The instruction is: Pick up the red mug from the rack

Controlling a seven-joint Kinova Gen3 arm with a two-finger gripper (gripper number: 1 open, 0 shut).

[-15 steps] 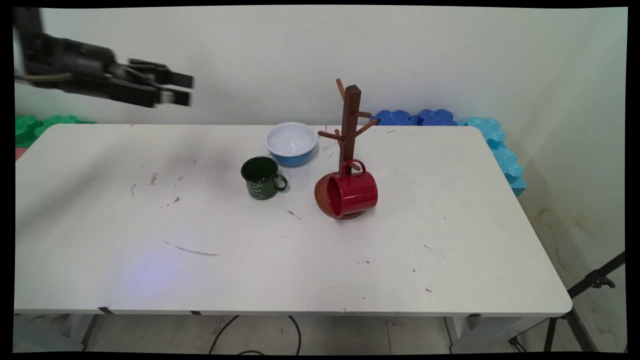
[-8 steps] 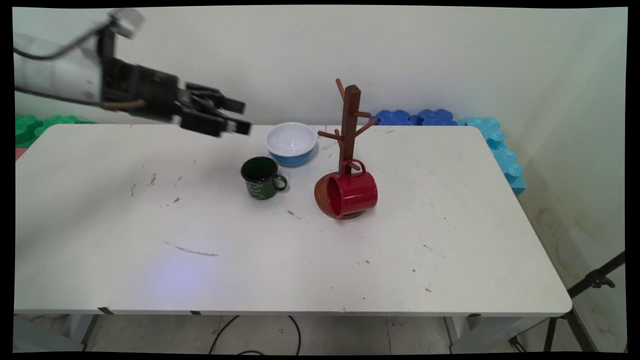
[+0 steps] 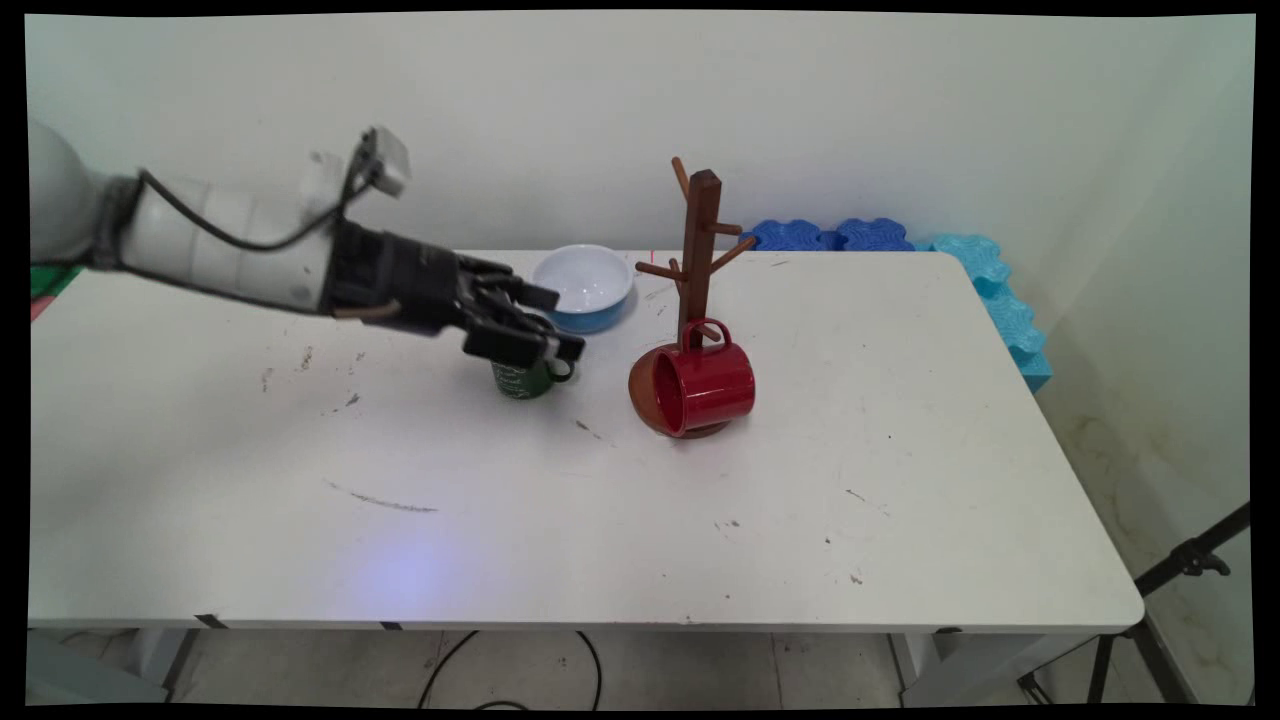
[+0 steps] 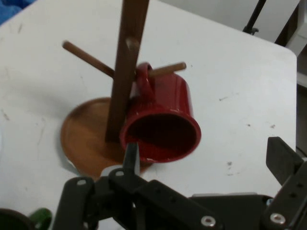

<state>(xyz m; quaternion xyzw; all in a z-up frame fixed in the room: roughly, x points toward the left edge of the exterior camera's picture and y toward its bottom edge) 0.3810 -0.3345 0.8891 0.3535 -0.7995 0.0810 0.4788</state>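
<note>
A robotics lab: scuffed white table (image 3: 900,480), bare wall (image 3: 900,110), foam blocks (image 3: 1000,290), tripod (image 3: 1180,570).

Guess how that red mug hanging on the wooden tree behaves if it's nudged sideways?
The red mug hangs by its handle on a low peg of the mug tree, so it would probably swing or slide off rather than stay put. It looks glazed, likely slippery and chip-prone. The tree's round base is wide, so tipping seems less likely.
</note>
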